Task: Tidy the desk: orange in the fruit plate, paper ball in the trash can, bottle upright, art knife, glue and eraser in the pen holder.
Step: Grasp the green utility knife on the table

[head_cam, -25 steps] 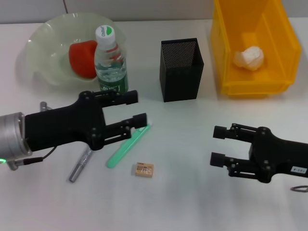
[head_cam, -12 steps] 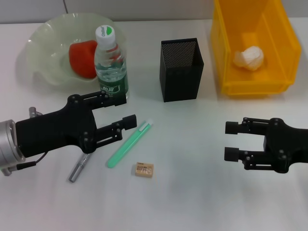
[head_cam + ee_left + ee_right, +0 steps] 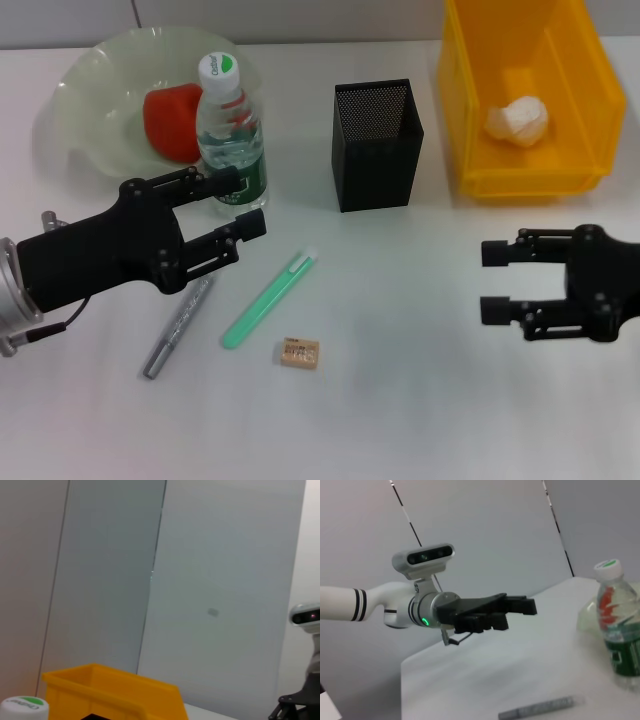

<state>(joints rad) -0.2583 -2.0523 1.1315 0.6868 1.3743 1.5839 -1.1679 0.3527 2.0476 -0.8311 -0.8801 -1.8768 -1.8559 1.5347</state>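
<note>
Left end effector [image 3: 232, 206] hangs released beside the upright bottle [image 3: 230, 128]; knife [image 3: 269, 299], eraser [image 3: 300, 353] remain outside the holder [image 3: 377, 145].

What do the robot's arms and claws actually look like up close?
Both the left gripper and the right gripper are matte black two-finger claws with visible bolts. The left one joins a silver wrist cuff with a green light, a thin cable and a white arm with black rings.

**Desk count, by kind**

Fruit: 1 orange [image 3: 172, 122]. Containers: 3 – 1 fruit plate [image 3: 90, 100], 1 pen holder [image 3: 377, 145], 1 trash can [image 3: 527, 95]. 1 bottle [image 3: 231, 130]. 1 paper ball [image 3: 518, 121]. Small stationery: 3 – 1 green art knife [image 3: 268, 299], 1 grey pen-like stick [image 3: 177, 328], 1 eraser [image 3: 300, 352]. Grippers: 2 – left gripper [image 3: 229, 207], right gripper [image 3: 498, 281].
</note>
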